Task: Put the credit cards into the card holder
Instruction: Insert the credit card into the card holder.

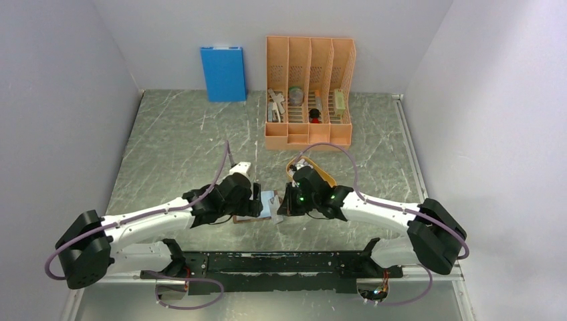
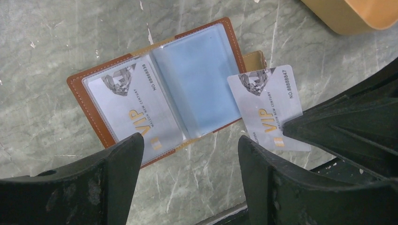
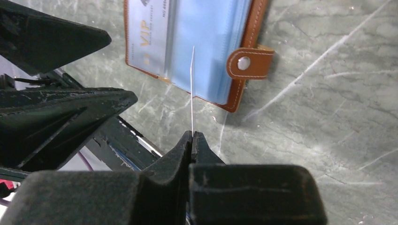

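Credit card (image 3: 192,84) in right hand (image 3: 191,136)

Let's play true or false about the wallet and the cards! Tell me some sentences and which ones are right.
1. The card holder lies open on the table. True.
2. The right gripper is empty. False: it is shut on a credit card, pinching its edge.
3. A second card already sits in a sleeve. True.
4. The left gripper is clamped shut. False: its jaws stand open above the holder, holding nothing.
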`<state>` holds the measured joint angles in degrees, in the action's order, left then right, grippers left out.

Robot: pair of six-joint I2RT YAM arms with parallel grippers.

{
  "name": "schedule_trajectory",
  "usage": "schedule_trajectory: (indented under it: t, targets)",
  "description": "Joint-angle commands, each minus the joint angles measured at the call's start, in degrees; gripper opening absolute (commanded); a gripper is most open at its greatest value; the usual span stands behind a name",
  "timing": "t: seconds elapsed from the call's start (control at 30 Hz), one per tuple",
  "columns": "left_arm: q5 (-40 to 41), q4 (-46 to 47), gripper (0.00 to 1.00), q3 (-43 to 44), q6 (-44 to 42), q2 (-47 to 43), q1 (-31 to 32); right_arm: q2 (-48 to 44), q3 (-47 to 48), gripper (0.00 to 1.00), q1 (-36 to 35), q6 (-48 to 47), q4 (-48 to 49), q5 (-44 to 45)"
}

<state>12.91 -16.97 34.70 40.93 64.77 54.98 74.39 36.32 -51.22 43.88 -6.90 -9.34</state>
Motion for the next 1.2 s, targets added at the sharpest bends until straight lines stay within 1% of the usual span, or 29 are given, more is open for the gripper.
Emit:
schedule_trajectory:
  t: [0.0,0.2,0.37,0.53,0.9,1.07,1.13,1.17]
  targets:
    - [1.3,1.6,0.77,3.0,0.9,2.7,0.3,0.4,-1.1,0.0,-0.1,1.8,-1.3,1.1]
    - [1.6,3.1,0.74,3.6,1.0,5.6,0.4,1.6,-1.9,0.0,-0.1,2.5,-1.7,-0.1]
    - [3.2,1.9,0.72,3.5,2.1,7.0,0.4,3.7,-2.7,0.0,-0.1,3.6,0.3,-2.4]
    - [4.3,2.2,0.73,1.9,2.3,6.4,0.4,6.5,-1.8,0.0,-0.1,4.0,2.0,-4.0]
    - [5.3,2.2,0.72,2.3,1.3,11.3,0.4,10.3,-0.1,0.0,-0.5,4.8,3.6,-5.5]
    - [6.2,2.1,0.7,3.3,0.9,13.9,0.3,10.7,0.2,0.0,-0.5,4.5,3.3,-5.4]
    - [6.6,2.0,0.67,3.8,0.6,15.1,0.3,10.6,0.1,0.0,-0.5,4.3,3.1,-5.3]
    - [6.7,2.0,0.64,4.0,0.4,15.7,0.3,10.6,0.2,0.0,-0.5,4.3,3.1,-5.3]
